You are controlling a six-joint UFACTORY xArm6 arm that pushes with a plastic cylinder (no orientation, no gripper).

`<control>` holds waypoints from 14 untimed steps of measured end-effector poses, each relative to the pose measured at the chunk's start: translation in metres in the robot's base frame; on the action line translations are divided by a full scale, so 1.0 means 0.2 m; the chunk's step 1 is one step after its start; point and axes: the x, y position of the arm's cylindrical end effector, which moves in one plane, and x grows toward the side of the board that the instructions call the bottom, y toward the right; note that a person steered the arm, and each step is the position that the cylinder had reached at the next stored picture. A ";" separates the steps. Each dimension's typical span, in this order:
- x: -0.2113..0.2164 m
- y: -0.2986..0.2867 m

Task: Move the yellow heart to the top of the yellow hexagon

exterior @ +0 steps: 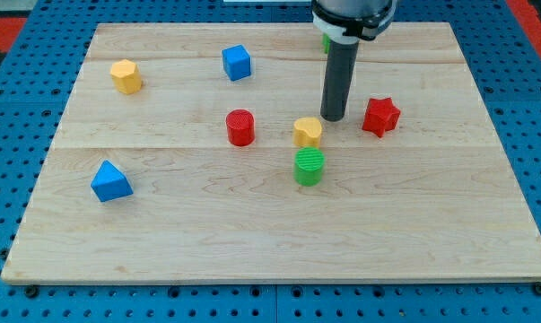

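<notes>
Approach step: our tip [333,118] sits just right of the yellow heart [308,131]. No gripper fitted, nothing held. Next: shove it left, above the yellow hexagon [126,76].

My tip [333,118] stands just beside the yellow heart [308,131], at its upper right, with the red star [380,117] near on the view's right. Between the heart and the yellow hexagon [126,76] at the view's upper left, the red cylinder [240,127] stands close to the straight line. The blue cube [237,62] stands above that line, and between cube and cylinder there is an open lane of bare wood. The green cylinder [309,167] closes the way just below the heart. The blue triangular block [110,182] is well apart at lower left. A green block [326,41] is mostly hidden behind the arm.
</notes>
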 end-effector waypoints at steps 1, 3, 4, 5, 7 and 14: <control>-0.07 0.02; -0.08 0.34; -0.09 0.42; -0.27 0.42; 0.25 0.64; 0.16 -0.35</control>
